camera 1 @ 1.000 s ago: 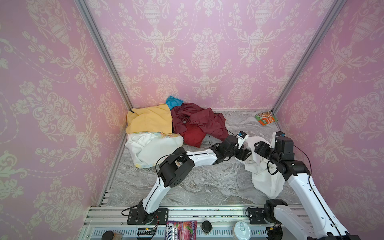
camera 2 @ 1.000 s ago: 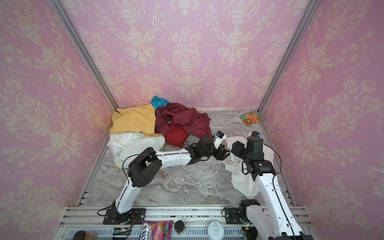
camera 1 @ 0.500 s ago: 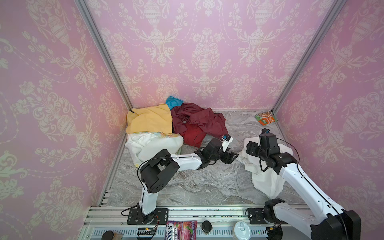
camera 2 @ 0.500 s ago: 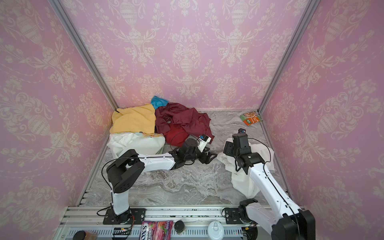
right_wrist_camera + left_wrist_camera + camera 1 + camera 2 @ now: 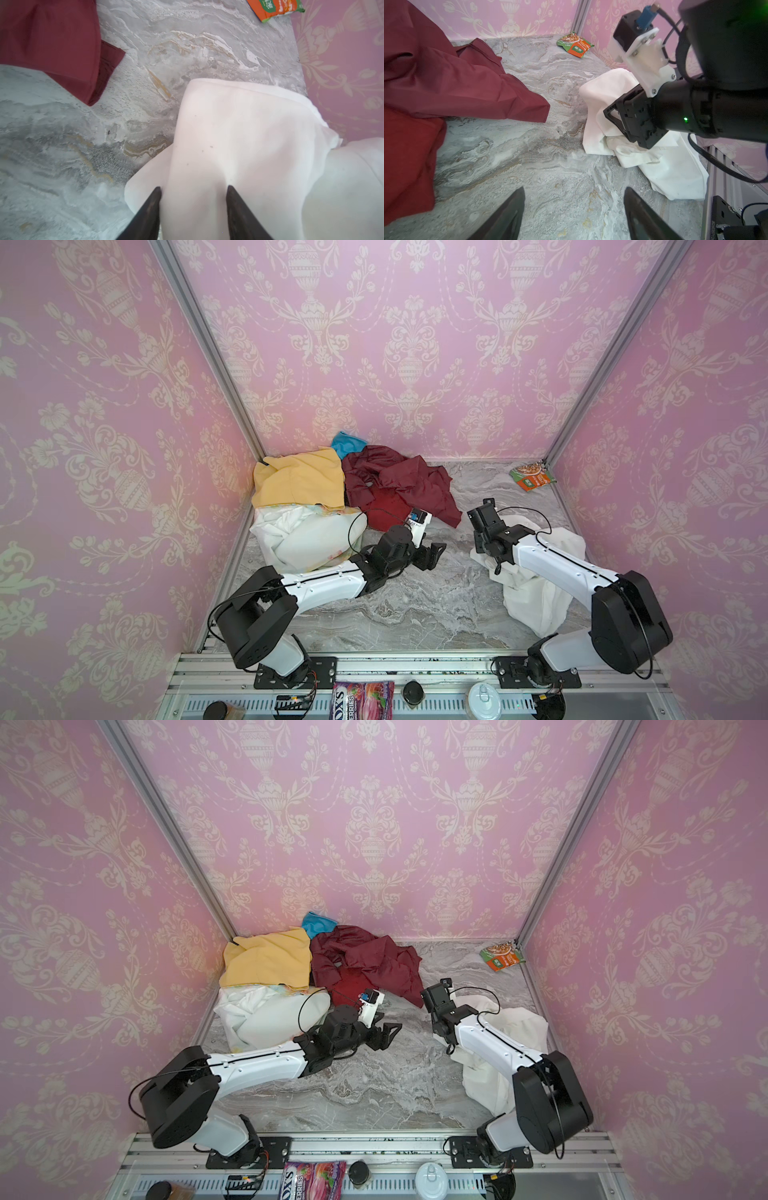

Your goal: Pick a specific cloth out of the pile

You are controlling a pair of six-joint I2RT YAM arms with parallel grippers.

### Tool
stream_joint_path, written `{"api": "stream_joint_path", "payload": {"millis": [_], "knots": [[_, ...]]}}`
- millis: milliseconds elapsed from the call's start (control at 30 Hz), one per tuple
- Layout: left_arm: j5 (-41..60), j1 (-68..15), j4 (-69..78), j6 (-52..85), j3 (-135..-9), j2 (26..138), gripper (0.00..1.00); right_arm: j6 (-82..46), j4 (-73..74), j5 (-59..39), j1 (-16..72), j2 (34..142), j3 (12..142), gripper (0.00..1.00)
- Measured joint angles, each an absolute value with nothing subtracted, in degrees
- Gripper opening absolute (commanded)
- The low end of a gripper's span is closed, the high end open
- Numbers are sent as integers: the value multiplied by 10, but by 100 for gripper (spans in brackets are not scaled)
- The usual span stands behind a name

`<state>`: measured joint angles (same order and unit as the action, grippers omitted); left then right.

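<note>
- Front rail: candy bag (image 5: pixel 363 699) and a white lid (image 5: pixel 483 701), off the tabletop (image 5: pixel 415 605).
- Cloth (image 5: pixel 536 608): plain white and crumpled. It lies on the tabletop's right side by the right wall, under the right arm and well apart from the pile. It shows in both top views (image 5: pixel 486 1081).
- Right end effector (image 5: pixel 194 187): pointing down onto the cloth's left edge. The jaws are narrow, with a raised fold of the cloth between the two fingertips, not yet pinched. Creases run into both tips. The rest of the cloth rests on the tabletop.
- Left end effector (image 5: pixel 574 188): jaws wide and nothing between them. It hovers over bare marble mid-tabletop (image 5: pixel 434 553), aimed at the cloth but clear of it.
- Left arm lies across the front edge of the floral sheet (image 5: pixel 303 535).
- Pile (image 5: pixel 332 489): far left corner.
  - floral sheet at the front
  - yellow (image 5: pixel 297 483) behind it
  - maroon (image 5: pixel 395 485) to the right, over a red piece (image 5: pixel 386 510)
  - blue (image 5: pixel 348 443) against the back wall
- Maroon's loose corner reaches toward the right end effector, with bare marble between it and the cloth.
- Orange-green packet (image 5: pixel 532 477): far right corner, lying flat and apart from everything else.
</note>
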<state>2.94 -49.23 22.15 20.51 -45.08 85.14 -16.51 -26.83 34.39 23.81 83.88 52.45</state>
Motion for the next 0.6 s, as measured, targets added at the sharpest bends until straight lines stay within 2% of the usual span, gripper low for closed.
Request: {"api": "stream_joint_path", "payload": {"millis": [33,333,600], "knots": [[23,-492,218,205,-441,838,78,-165,-269,351,238,842,524,0],[-15,-484,194,207,-380,762,78,-177,-272,356,221,811,543,0],[-19,-481,196,207,-376,758,78,-229,-274,290,102,664,537,0]]}}
